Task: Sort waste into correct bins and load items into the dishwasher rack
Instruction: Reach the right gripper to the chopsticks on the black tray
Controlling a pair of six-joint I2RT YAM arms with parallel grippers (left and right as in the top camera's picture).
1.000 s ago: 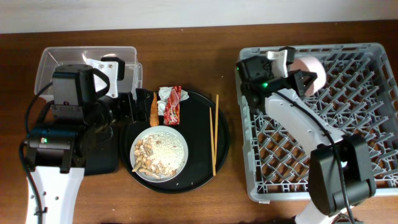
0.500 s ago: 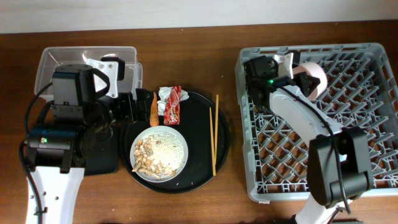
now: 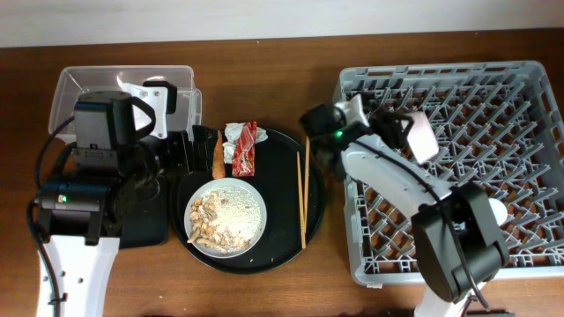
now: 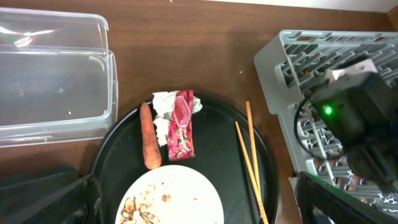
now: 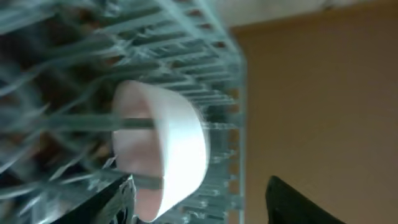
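A small white bowl (image 3: 423, 135) lies tipped on its side among the upright pegs of the grey dishwasher rack (image 3: 354, 264), in the far part of the rack on the side nearest the round black tray (image 3: 286, 233). The right fingers (image 5: 298, 202) stand spread wide and grasp nothing. In the wrist view one dark finger sits just beside the bowl's lower edge, though whether it touches cannot be told, and the other is well apart from the bowl. The right arm (image 3: 388, 172) stretches over the rack, its wrist above the rack's left rim.

On the round tray, a pair of thin wooden chopsticks (image 3: 304, 189) lies along the side closest to the rack. A round plate (image 3: 261, 227) carrying a beige heap of food scraps (image 3: 225, 216) sits at the tray's front. Behind the plate lie an orange carrot (image 4: 149, 144) and, just beside it, crumpled red-and-white wrappers (image 4: 178, 121).

The left fingers (image 4: 348, 200) hang open above the tray's left part, holding nothing, with the plate's rim showing between them. A clear plastic tub (image 4: 56, 81) stands at the far left of the brown desk (image 3: 264, 62), just beside the tray. A shallow black tray (image 3: 145, 231) lies in front of the tub, largely hidden under the left arm (image 3: 84, 211)
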